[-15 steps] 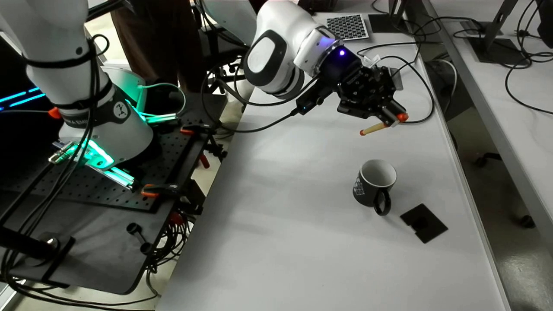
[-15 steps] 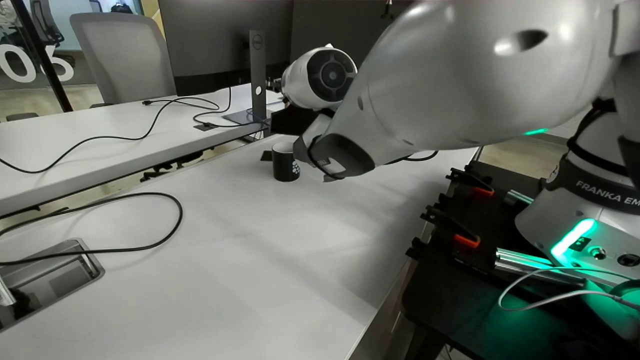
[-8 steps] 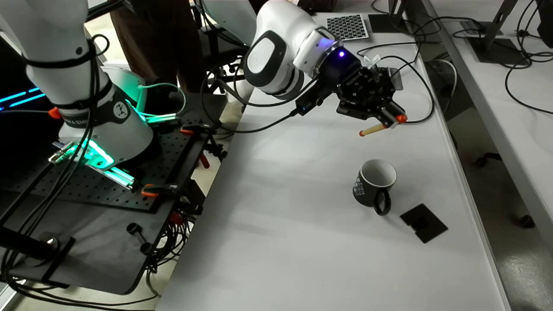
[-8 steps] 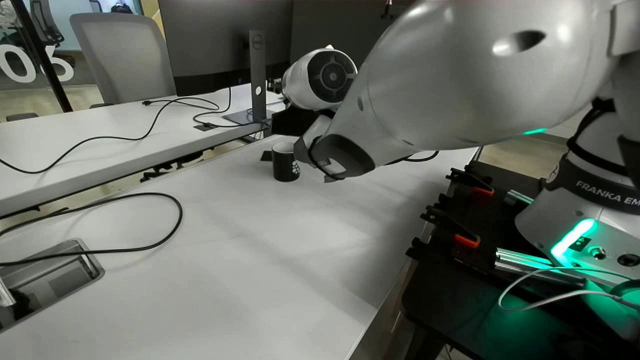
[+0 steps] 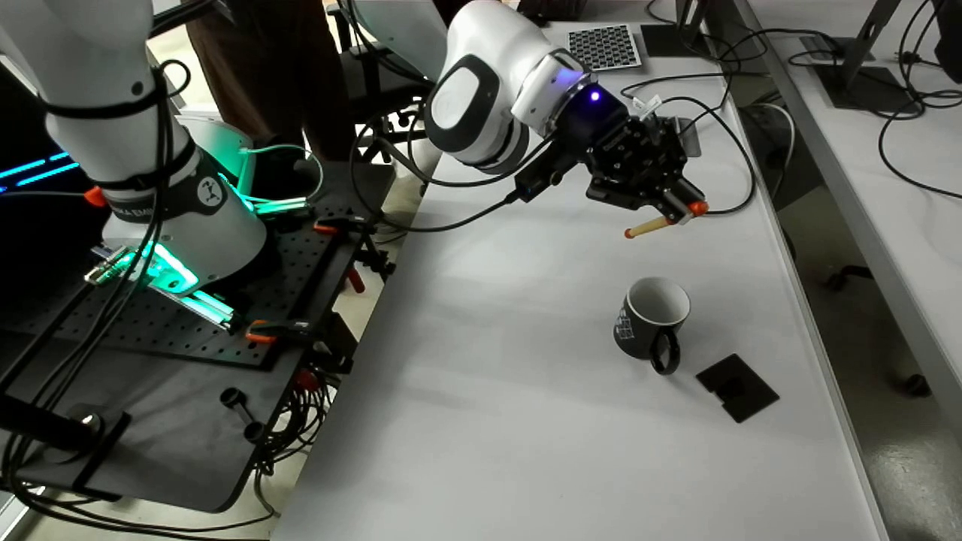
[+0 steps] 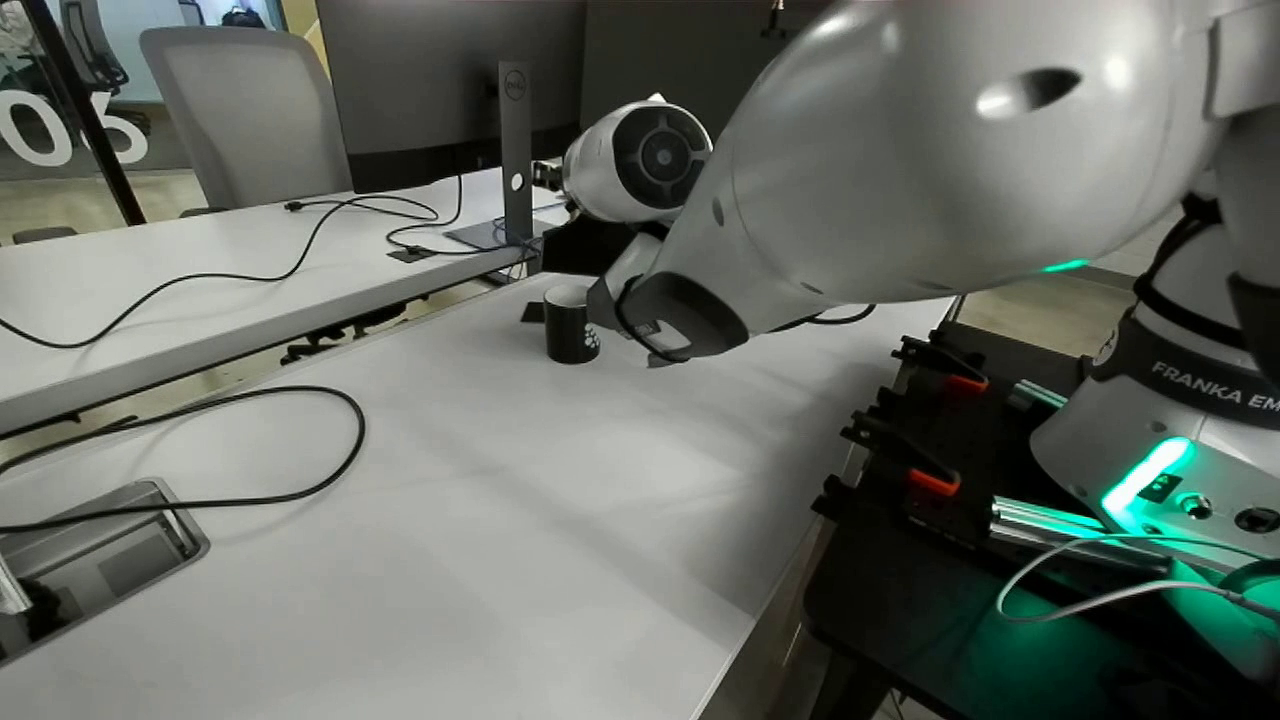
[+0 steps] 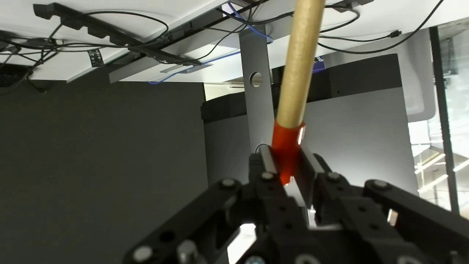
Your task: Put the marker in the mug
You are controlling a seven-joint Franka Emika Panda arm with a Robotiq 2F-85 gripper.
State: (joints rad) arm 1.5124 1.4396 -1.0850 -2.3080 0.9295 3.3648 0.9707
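My gripper (image 5: 681, 211) is shut on the marker (image 5: 648, 227), a tan stick with red-orange ends, and holds it above the table. In the exterior view the marker slants, its free tan end pointing down and toward the robot's side. The wrist view has the red part of the marker (image 7: 289, 137) pinched between both finger pads, with the pale shaft sticking out upward in the picture. A dark mug (image 5: 633, 334) with a light inside stands upright on the table, below and apart from the marker. Another exterior view hides the gripper and marker behind the arm, but shows the mug (image 6: 570, 333).
A flat black square (image 5: 738, 388) lies beside the mug, past its handle. Behind the gripper a black cable (image 5: 740, 150) loops over the table, with a black-and-white checkerboard (image 5: 603, 46) farther back. A neighbouring desk (image 6: 250, 260) with a monitor runs alongside, across a gap.
The arm has sunk very slightly, seen mostly at its upper links. Marker and grip look the same, and the mug stands where it was. A person's legs in the background shifted a little.
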